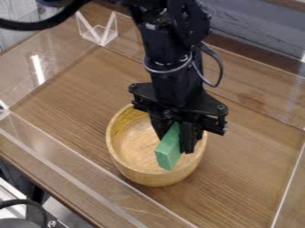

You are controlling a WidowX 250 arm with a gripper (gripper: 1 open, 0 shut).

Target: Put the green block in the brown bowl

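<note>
The brown bowl (134,144) sits on the wooden table, a round tan wooden bowl with thick walls. The green block (170,148) is a flat light green bar that hangs tilted over the bowl's right half, its lower end down inside the bowl. My black gripper (174,127) points almost straight down over the bowl and is shut on the block's upper end. Whether the block's lower end touches the bowl's floor I cannot tell.
Clear acrylic walls (66,160) ring the wooden table (84,93). A small clear stand (98,31) sits at the back left. Black cables run along the arm's right side.
</note>
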